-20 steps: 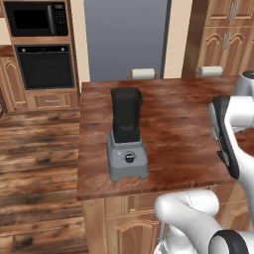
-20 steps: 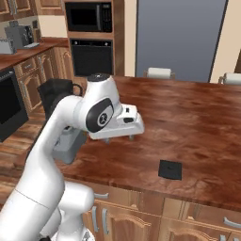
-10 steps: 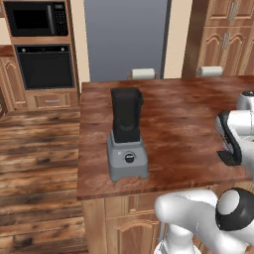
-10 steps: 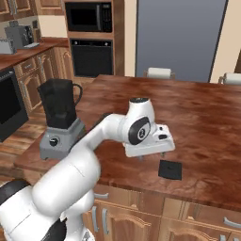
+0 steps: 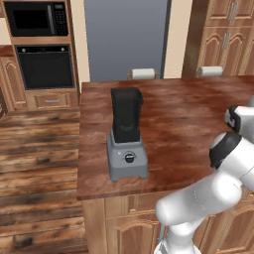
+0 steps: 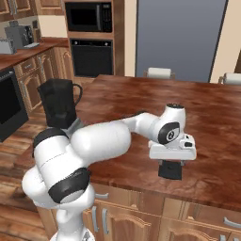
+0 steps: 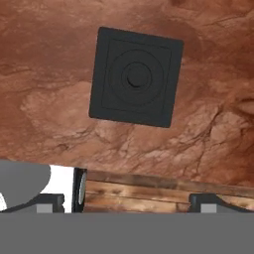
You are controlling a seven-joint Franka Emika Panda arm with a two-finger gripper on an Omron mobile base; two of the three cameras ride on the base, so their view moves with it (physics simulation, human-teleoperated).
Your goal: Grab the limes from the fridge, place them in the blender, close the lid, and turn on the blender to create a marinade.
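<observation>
With its jaws spread wide and empty, the white two-finger gripper [image 6: 172,161] hangs just above the flat black square lid [image 7: 136,76] lying on the reddish-brown wooden island top [image 6: 216,117], well apart from the grey-based blender with its dark jar [image 5: 127,134], so an off-centre descent could nudge the thin lid aside instead of pinching it

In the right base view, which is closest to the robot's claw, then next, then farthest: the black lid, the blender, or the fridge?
Measured from the gripper:
1. The lid, flat on the counter just below the open claw.
2. The blender, across the counter toward the left edge.
3. The fridge, shut, far behind the counter at the back wall.
</observation>
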